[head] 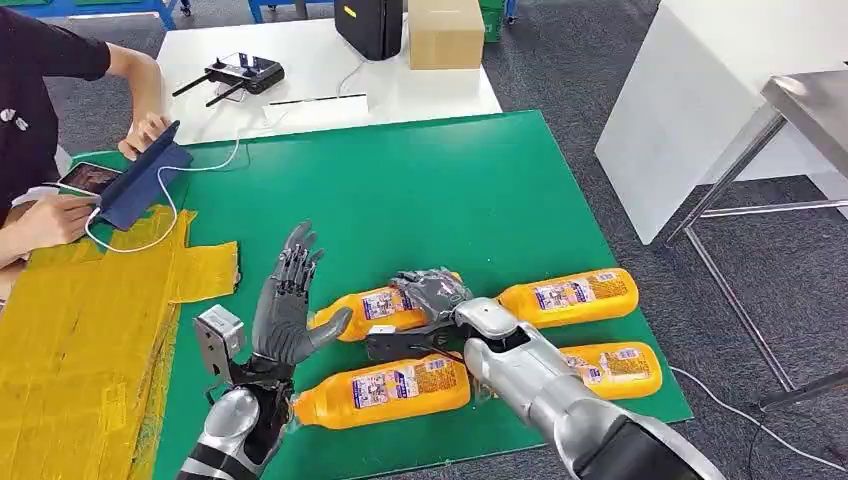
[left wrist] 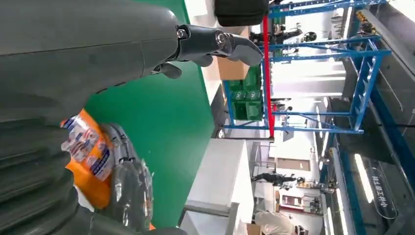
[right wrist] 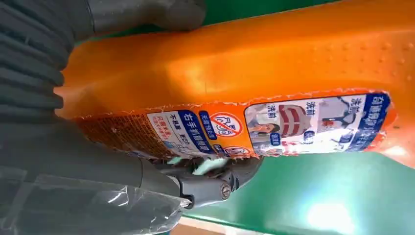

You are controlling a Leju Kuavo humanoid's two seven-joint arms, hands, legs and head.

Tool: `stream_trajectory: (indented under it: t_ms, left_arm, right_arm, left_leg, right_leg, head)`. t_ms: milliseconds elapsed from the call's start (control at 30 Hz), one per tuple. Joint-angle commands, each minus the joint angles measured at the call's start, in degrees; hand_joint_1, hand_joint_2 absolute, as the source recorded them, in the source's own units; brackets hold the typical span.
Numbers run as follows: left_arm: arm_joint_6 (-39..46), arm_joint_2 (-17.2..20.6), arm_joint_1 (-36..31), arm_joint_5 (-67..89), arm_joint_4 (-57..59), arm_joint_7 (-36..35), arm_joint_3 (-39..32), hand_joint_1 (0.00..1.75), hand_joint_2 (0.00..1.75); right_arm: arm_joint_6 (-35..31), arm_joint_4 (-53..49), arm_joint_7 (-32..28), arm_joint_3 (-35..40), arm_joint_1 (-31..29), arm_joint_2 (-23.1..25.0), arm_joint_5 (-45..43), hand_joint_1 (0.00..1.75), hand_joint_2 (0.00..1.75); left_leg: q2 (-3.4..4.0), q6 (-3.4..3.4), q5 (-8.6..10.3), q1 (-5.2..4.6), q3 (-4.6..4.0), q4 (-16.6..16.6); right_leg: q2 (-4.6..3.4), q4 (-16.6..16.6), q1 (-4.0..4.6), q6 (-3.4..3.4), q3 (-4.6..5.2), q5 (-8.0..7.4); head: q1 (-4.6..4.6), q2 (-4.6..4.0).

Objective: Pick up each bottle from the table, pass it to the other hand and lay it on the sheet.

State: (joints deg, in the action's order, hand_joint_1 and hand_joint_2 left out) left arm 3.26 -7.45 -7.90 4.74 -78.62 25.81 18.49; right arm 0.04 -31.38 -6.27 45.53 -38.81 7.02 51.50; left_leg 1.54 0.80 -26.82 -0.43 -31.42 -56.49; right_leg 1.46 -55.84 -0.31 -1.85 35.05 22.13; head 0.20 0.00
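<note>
Four orange bottles with labels lie on the green mat (head: 450,190). My right hand (head: 432,293) grips the middle-left bottle (head: 372,307); in the right wrist view the thumb and fingers (right wrist: 205,183) wrap around this bottle (right wrist: 254,73). Whether it is lifted off the mat I cannot tell. My left hand (head: 285,300) stands upright just left of that bottle, fingers spread, holding nothing, its thumb near the bottle's end. The left wrist view shows its fingers (left wrist: 215,44) apart and the held bottle (left wrist: 85,161). Other bottles lie at the front (head: 385,390), right (head: 570,296) and front right (head: 615,368). The yellow sheet (head: 80,330) lies left.
A person sits at the far left with a tablet in a blue case (head: 140,185) and a phone (head: 88,178), a white cable trailing onto the sheet. Behind, a white table carries a controller (head: 240,72) and a cardboard box (head: 445,30). A metal table (head: 810,105) stands right.
</note>
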Motion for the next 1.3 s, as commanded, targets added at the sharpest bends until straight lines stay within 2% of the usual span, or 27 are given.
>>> stream_trajectory:
  t_ms: [33, 167, 300, 467, 567, 667, 767, 833, 1000, 1300]
  left_arm:
    - [0.0, 0.3, -0.3, -0.2, 3.1, -0.1, 0.5, 0.00, 1.75]
    - [0.1, 0.0, 0.7, -0.1, 2.1, -0.1, -0.3, 0.00, 1.75]
    - [0.2, -0.2, 1.5, 0.2, 0.8, -0.3, -0.8, 0.00, 1.75]
    - [0.2, -0.2, 1.5, 0.2, 0.8, -0.3, -0.8, 0.00, 1.75]
    - [0.2, -0.4, 2.6, 0.6, -0.7, -0.6, -1.1, 0.00, 1.75]
    - [0.3, -0.8, 4.1, 1.0, -1.9, -1.0, -0.8, 0.00, 1.75]
    - [1.1, -0.6, 5.0, 1.3, -2.3, -0.9, -0.4, 0.00, 1.75]
    - [1.1, -0.5, 5.1, 1.3, -2.3, -0.9, -0.4, 0.00, 1.75]
    - [1.1, -0.5, 5.1, 1.3, -2.3, -0.9, -0.4, 0.00, 1.75]
    - [1.1, -0.5, 4.9, 1.3, -2.2, -0.9, -0.5, 0.00, 1.75]
  right_arm:
    - [-1.5, 7.6, 4.8, 8.0, -2.6, -0.2, 5.0, 1.68, 1.75]
    - [-3.4, 7.4, 7.9, 9.5, -2.7, -0.3, 7.9, 1.75, 1.75]
    - [-11.2, 5.3, 12.2, 8.9, -1.8, -0.8, 11.6, 1.75, 1.75]
    - [-11.2, 5.3, 12.2, 8.9, -1.8, -0.8, 11.6, 1.75, 1.75]
    - [-25.3, 0.2, 17.9, 5.1, 1.4, -1.6, 15.5, 1.75, 1.75]
    - [-37.3, -10.5, 17.1, -4.9, 8.1, -2.9, 15.5, 1.75, 1.75]
    - [-39.6, -19.9, 11.5, -14.2, 13.7, -2.9, 12.7, 1.75, 1.75]
    - [-38.3, -21.1, 9.9, -16.7, 14.5, -2.7, 13.8, 1.75, 1.75]
    - [-38.3, -21.1, 9.9, -16.7, 14.5, -2.7, 13.8, 1.75, 1.75]
    - [-38.3, -20.2, 9.4, -17.2, 14.3, -2.2, 14.2, 1.75, 1.75]
  left_leg:
    - [-0.16, -0.08, -0.07, 0.09, 0.30, 0.1]
    - [-0.13, -0.06, -0.04, 0.06, 0.30, 0.1]
    - [-0.17, -0.05, -0.01, 0.05, 0.29, 0.0]
    - [-0.12, -0.03, -0.02, 0.02, 0.27, 0.0]
    - [-0.11, -0.08, -0.11, 0.11, 0.41, 0.0]
    - [-0.25, -0.07, -0.08, 0.10, 0.37, 0.1]
    - [-0.16, -0.04, -0.08, 0.08, 0.22, 0.0]
    - [-0.18, -0.05, -0.12, 0.09, 0.22, 0.0]
    - [-0.18, -0.03, -0.06, 0.03, 0.02, 0.0]
    - [-0.22, -0.13, -0.21, 0.15, 0.32, 0.0]
  right_leg:
    - [-0.06, 0.1, 0.05, 0.02, -0.33, 0.07]
    - [-0.04, 0.1, 0.03, 0.02, -0.32, 0.05]
    - [0.02, 0.1, 0.03, 0.01, -0.33, 0.02]
    - [0.00, 0.1, -0.01, 0.01, -0.31, 0.03]
    - [-0.11, 0.1, 0.06, 0.03, -0.44, 0.09]
    - [0.05, 0.1, 0.07, 0.02, -0.44, 0.12]
    - [0.00, 0.1, 0.06, 0.00, -0.27, 0.08]
    - [0.00, 0.0, 0.07, 0.01, -0.28, 0.12]
    - [0.01, 0.0, 0.00, 0.02, -0.11, 0.06]
    - [-0.11, 0.1, 0.09, 0.06, -0.38, 0.17]
  head:
    - [0.00, 0.00]
    - [0.00, 0.00]
    - [-0.02, 0.00]
    - [0.00, 0.00]
    - [0.00, 0.00]
    - [-0.02, 0.00]
    - [0.00, 0.00]
    - [-0.02, 0.00]
    - [0.00, 0.00]
    - [-0.02, 0.00]
